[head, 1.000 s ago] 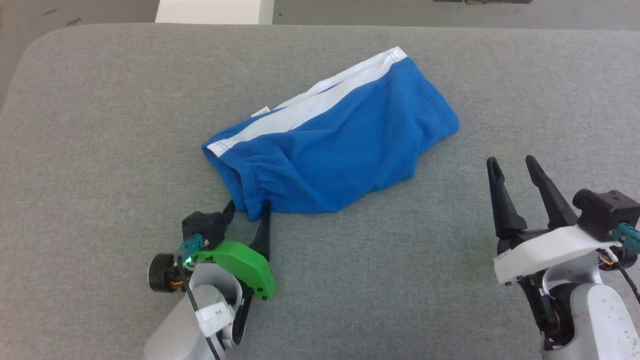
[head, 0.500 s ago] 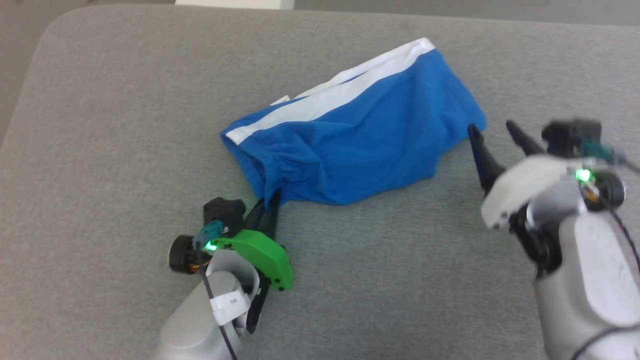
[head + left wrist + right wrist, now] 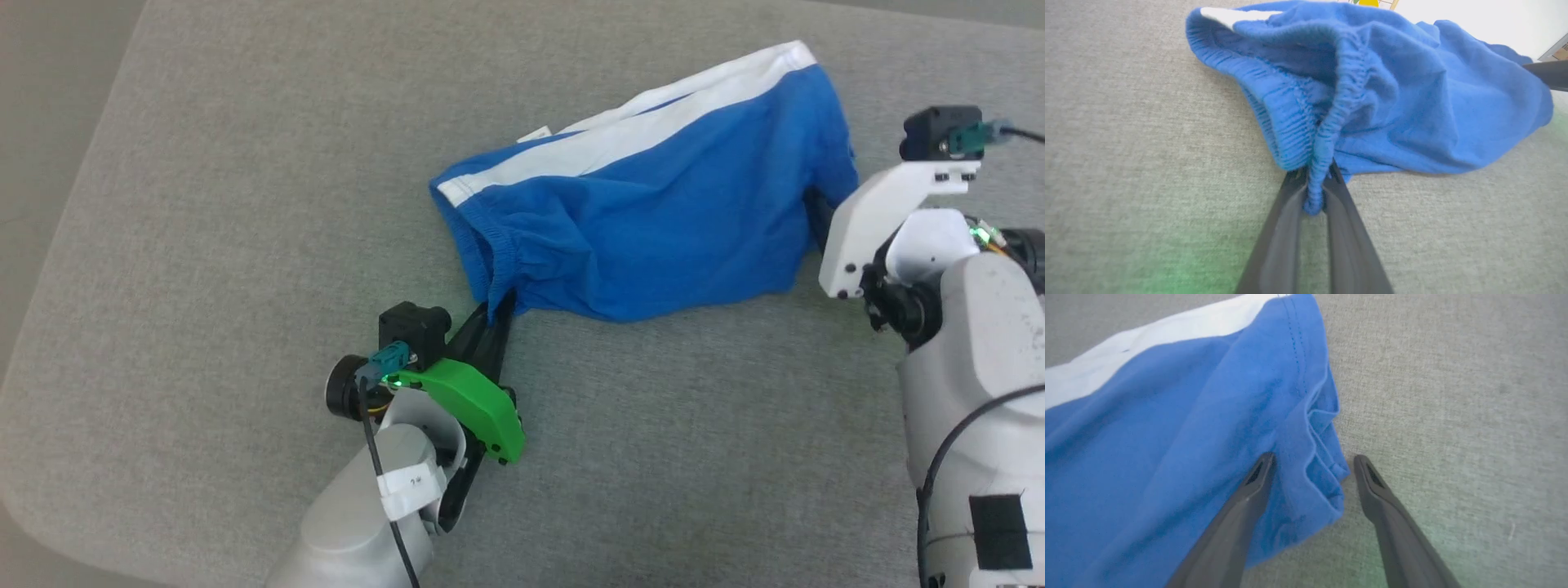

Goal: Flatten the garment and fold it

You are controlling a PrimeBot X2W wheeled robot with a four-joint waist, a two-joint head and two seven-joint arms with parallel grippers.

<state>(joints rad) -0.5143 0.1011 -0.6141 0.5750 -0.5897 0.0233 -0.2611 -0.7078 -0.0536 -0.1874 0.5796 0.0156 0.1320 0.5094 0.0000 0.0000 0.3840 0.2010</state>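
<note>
The soft blue garment [image 3: 653, 237], white-banded, lies rumpled toward the far right of the grey woven counter [image 3: 204, 245]. The left tool [image 3: 1314, 196] pinches its gathered elastic waistband. The right tool [image 3: 1312, 461] is spread astride the stitched hem corner.

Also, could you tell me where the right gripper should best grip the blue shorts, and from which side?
Probably the layered leg hem at the end of the shorts opposite the waistband, which the left gripper pinches. Come low from the grey surface beyond that edge: the right gripper is open and straddles the hem, so closing should catch the layers.
</note>
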